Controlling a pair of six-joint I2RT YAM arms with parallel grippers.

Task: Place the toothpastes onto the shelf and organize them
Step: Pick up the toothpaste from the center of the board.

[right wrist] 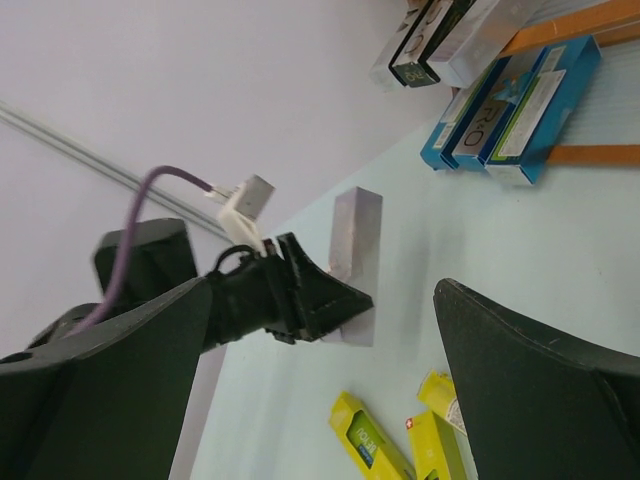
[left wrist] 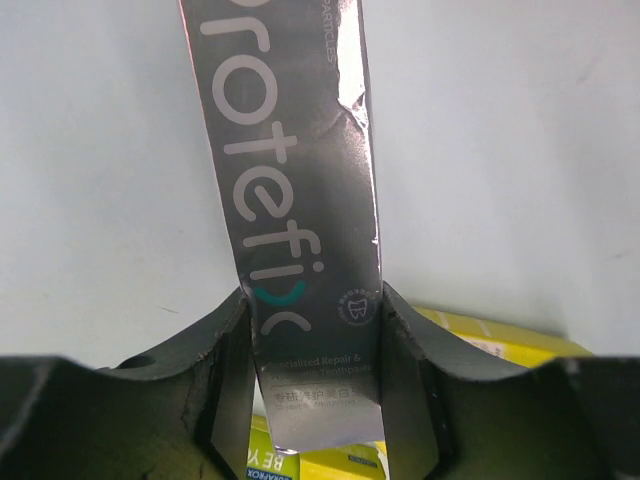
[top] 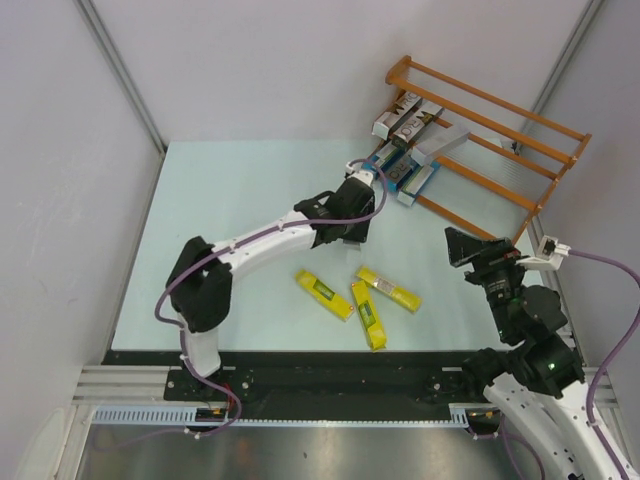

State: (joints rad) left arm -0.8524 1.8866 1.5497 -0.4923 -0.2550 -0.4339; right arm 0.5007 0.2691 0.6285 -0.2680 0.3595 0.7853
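A silver-grey toothpaste carton [left wrist: 300, 200] with white lettering stands between my left gripper's [left wrist: 312, 300] fingers, which are shut on its lower end. From the right wrist view the same carton [right wrist: 356, 240] stands upright just above the table. In the top view my left gripper [top: 348, 232] hangs over mid-table, left of the shelf [top: 520, 115]. Silver cartons [top: 408, 118] lie on the shelf's upper tier and blue ones [top: 400, 172] on the lower. Three yellow cartons [top: 323, 294] [top: 368, 314] [top: 388, 288] lie flat on the table. My right gripper [top: 472, 246] is open and holds nothing.
The orange-brown shelf stands at the far right corner against the white walls. Its lower rails [right wrist: 590, 155] reach onto the pale table [top: 230, 200]. The yellow cartons lie between the two arms near the front edge.
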